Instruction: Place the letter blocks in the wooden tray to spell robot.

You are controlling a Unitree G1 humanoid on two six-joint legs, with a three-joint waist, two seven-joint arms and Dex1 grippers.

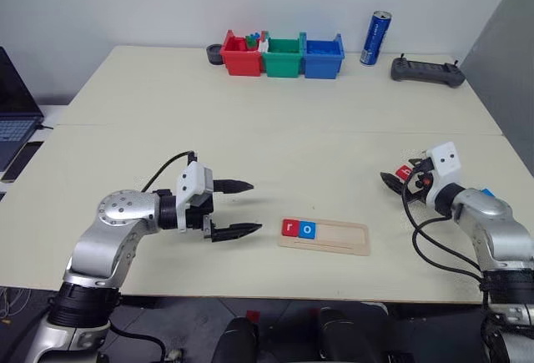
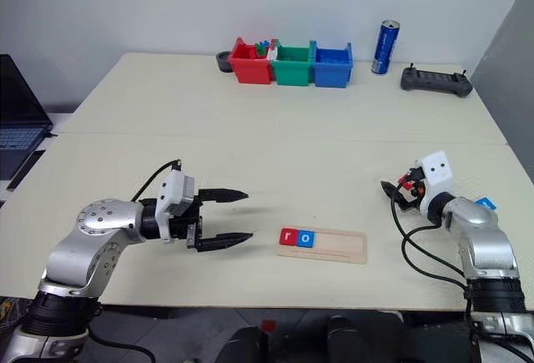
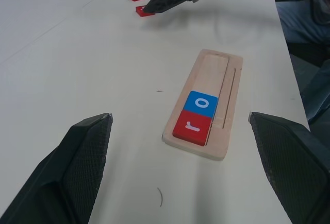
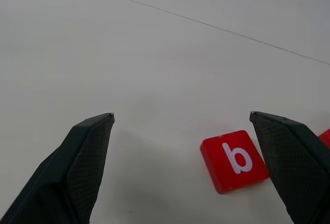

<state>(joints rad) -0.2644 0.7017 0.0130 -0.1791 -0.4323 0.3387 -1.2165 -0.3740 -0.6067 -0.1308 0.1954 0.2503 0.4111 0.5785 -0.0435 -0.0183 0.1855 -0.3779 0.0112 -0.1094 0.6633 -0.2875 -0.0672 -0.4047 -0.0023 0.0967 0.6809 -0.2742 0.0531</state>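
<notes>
Both grippers' fingers wide – right gripper [image 1: 392, 181] at red b block [image 4: 234, 160]; wooden tray [image 1: 334, 242] unobstructed

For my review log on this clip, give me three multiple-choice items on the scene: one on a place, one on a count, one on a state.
1. Where does the red b block lie?
A. in the wooden tray
B. on the table by the right gripper
C. in the green bin

2. How many letter blocks sit in the wooden tray?
A. two
B. four
C. none

3. How is the left gripper?
A. shut on a block
B. open and empty
C. shut and empty

Answers: 1 B, it lies on the table between the right gripper's open fingers. 2 A, red r and blue o. 3 B, its fingers stand apart around nothing.
</notes>
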